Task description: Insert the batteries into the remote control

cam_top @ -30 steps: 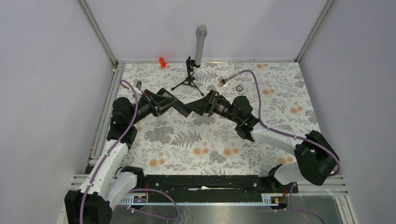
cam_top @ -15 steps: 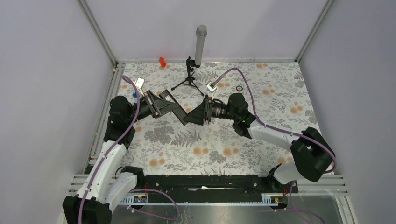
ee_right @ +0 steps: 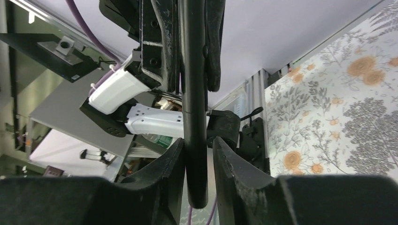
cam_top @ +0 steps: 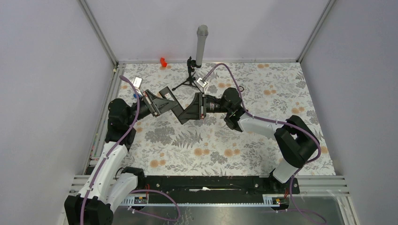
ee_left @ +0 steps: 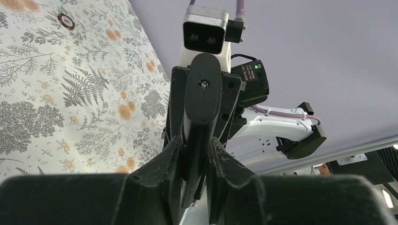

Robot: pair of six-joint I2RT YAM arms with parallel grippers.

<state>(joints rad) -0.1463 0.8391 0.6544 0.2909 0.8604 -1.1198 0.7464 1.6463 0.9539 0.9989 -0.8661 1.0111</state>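
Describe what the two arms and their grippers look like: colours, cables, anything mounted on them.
The left arm and right arm both have white links joined by bulky black joints. A purple cable runs along each. The left gripper and right gripper are black, with broad matte fingers. Each wrist carries a small silver-faced camera box with two lenses.

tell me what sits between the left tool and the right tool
The remote control bridges it: one end clamped in the left tool, the other between the fingers of the right tool. Both wrist views show it.
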